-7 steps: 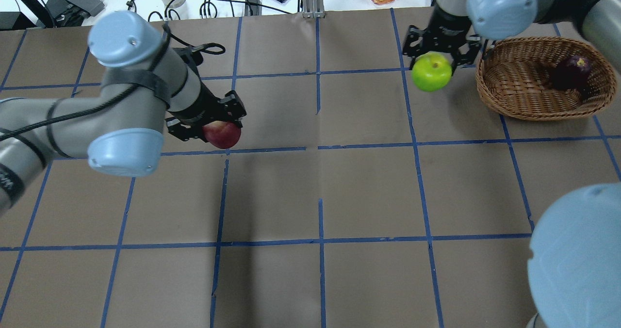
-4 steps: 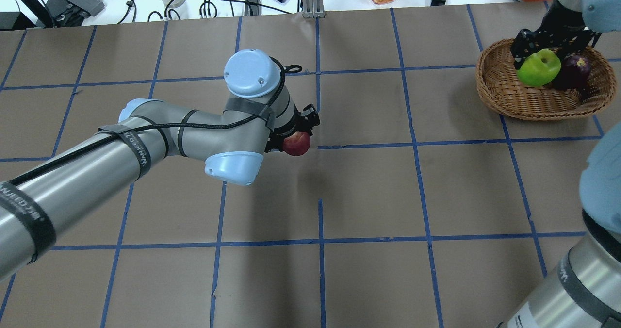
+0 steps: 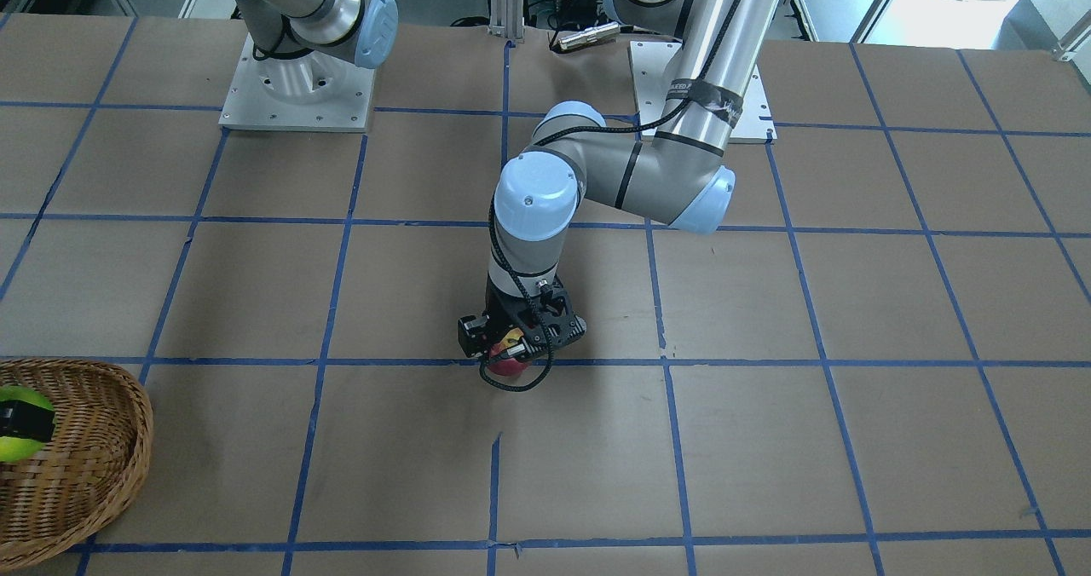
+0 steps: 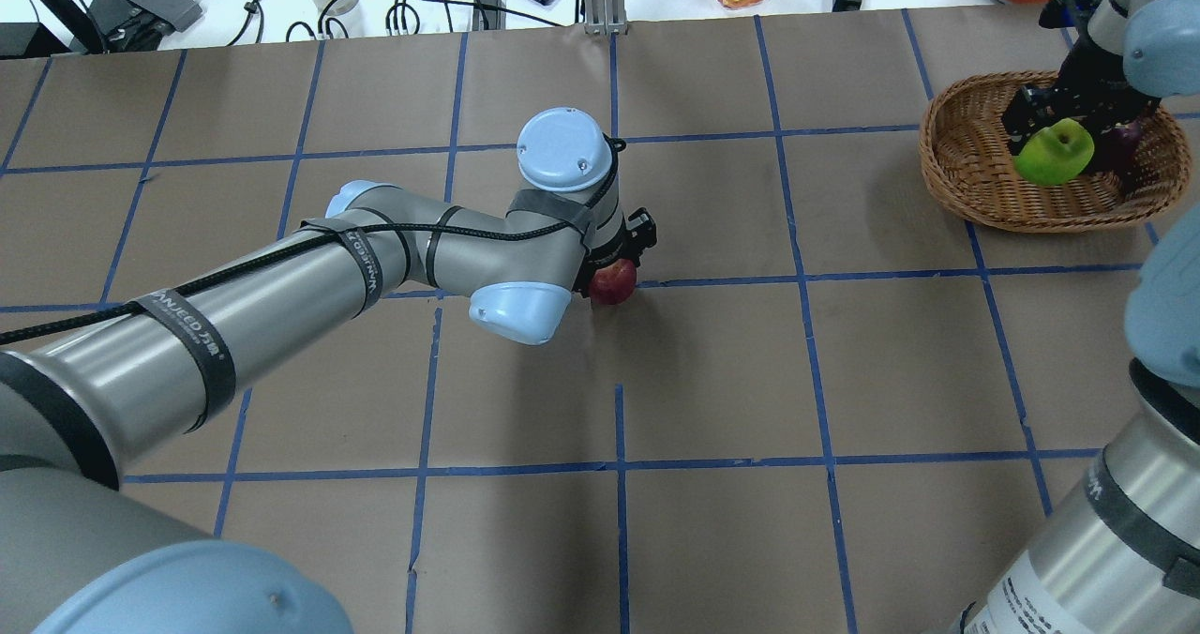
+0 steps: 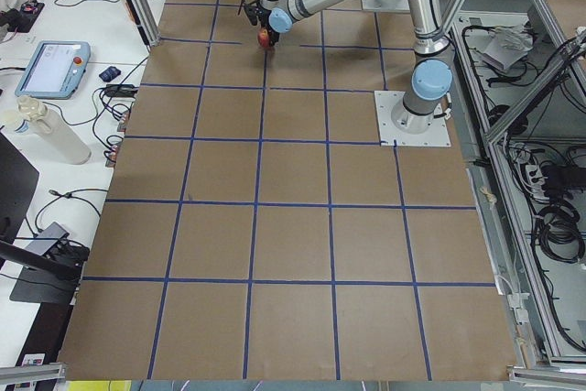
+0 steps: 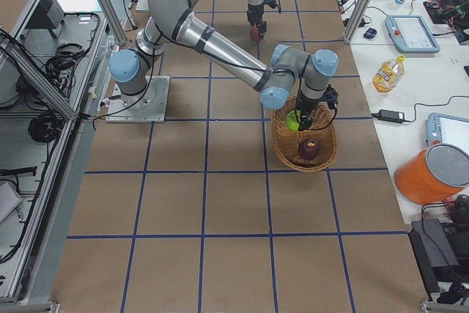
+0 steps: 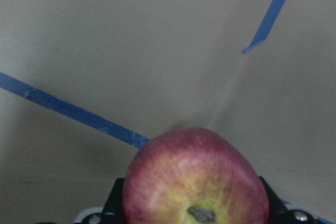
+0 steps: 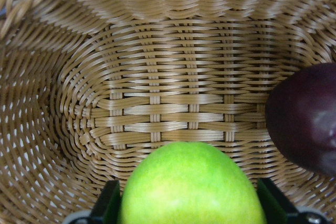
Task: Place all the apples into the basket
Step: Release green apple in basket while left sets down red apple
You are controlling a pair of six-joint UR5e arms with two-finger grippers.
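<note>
Left pincer (image 4: pixel 616 271) grips red apple (image 4: pixel 613 285) | right pincer (image 4: pixel 1057 139) grips green apple (image 4: pixel 1054 154) over basket (image 4: pixel 966 179)

The left gripper (image 4: pixel 614 276) has carried the red apple (image 4: pixel 615 284) rightward; the green apple (image 4: pixel 1055 151) now hangs inside the basket (image 4: pixel 961 170).

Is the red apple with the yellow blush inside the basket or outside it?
Outside. The left gripper is shut on the red apple near the middle of the table, far from the basket.
</note>
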